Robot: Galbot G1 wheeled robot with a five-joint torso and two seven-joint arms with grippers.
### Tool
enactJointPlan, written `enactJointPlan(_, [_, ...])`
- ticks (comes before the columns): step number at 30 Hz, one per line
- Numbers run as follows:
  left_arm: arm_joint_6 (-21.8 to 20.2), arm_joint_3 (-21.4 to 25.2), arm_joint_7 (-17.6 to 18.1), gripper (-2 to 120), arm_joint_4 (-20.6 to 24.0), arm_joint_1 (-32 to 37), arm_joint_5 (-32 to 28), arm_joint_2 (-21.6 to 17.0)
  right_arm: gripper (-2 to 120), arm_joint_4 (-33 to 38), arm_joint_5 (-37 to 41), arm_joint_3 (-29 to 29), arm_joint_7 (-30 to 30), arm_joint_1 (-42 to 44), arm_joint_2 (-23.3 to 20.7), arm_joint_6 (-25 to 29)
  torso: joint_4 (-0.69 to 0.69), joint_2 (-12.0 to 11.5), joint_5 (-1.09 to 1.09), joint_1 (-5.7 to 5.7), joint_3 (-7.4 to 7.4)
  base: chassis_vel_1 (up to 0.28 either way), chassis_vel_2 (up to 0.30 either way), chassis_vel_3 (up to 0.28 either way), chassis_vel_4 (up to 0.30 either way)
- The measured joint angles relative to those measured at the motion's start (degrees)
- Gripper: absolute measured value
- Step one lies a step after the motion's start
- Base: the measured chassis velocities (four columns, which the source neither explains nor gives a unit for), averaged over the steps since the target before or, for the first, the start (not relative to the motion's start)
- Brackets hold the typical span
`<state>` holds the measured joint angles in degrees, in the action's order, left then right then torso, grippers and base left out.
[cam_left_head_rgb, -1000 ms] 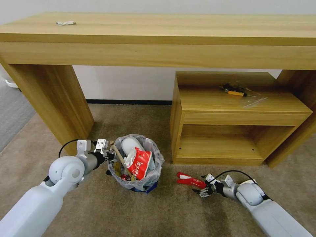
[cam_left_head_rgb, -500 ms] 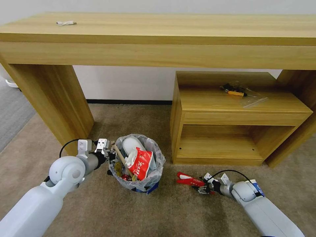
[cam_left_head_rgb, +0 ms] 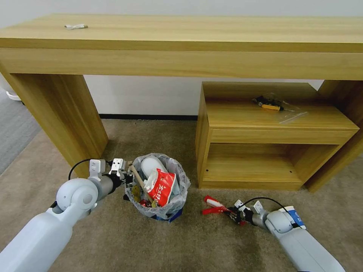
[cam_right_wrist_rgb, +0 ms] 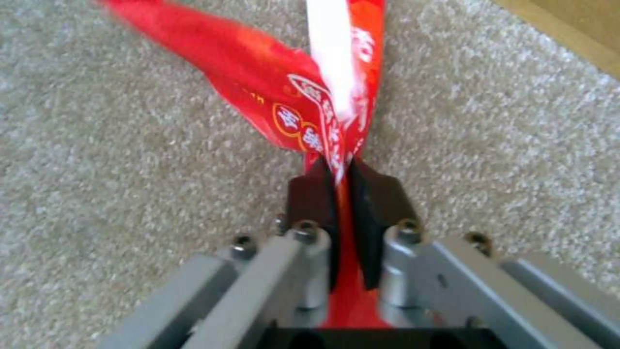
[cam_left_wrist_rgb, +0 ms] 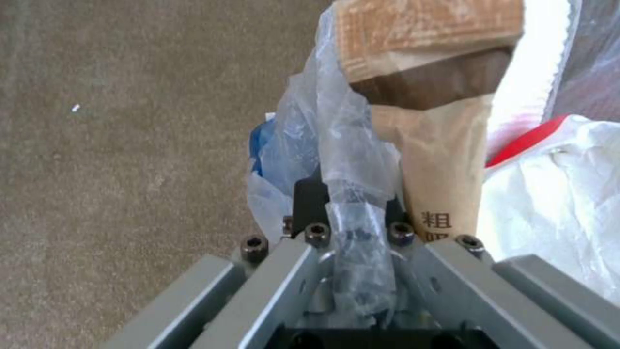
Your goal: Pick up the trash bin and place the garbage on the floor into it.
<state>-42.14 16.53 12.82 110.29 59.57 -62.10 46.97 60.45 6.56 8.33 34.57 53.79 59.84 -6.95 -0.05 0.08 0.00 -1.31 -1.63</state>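
The trash bin [cam_left_head_rgb: 160, 189] stands on the floor [cam_left_head_rgb: 113, 241], a beige short-pile carpet, between the leg of the wooden worktop [cam_left_head_rgb: 64, 113] and the low wooden shelf unit [cam_left_head_rgb: 264, 132]. It is small and round, blue at its base, lined with a crinkly translucent bag [cam_left_wrist_rgb: 348, 145], and filled with a white slipper [cam_left_head_rgb: 149, 166], a brown paper wrapper and a glossy red packet [cam_left_head_rgb: 162, 189]. The left hand [cam_left_head_rgb: 128, 179] is at the bin's rim, its dark pads closed on the liner. The right hand [cam_right_wrist_rgb: 342, 189] sits low by the carpet right of the bin, pads pinched on the end of a thin, creased red wrapper [cam_right_wrist_rgb: 290, 97] with white print.
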Motion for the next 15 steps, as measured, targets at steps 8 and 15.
enactJointPlan(8, [0.0,0.09,-0.41,0,0.13,0.01,0.1,-0.04,0,3.1,0.73,2.04,-1.48,1.66,0.21,0.3,0.0,0.0,0.0,0.0,0.0,0.0,0.0,0.0,0.0])
enactJointPlan(15, [0.0,0.22,-0.52,0,0.24,0.21,0.38,0.13,0,10.62,2.64,4.27,-2.89,5.18,-1.26,0.62,-0.01,-0.01,0.01,0.0,0.0,0.0,0.0,0.0,0.0])
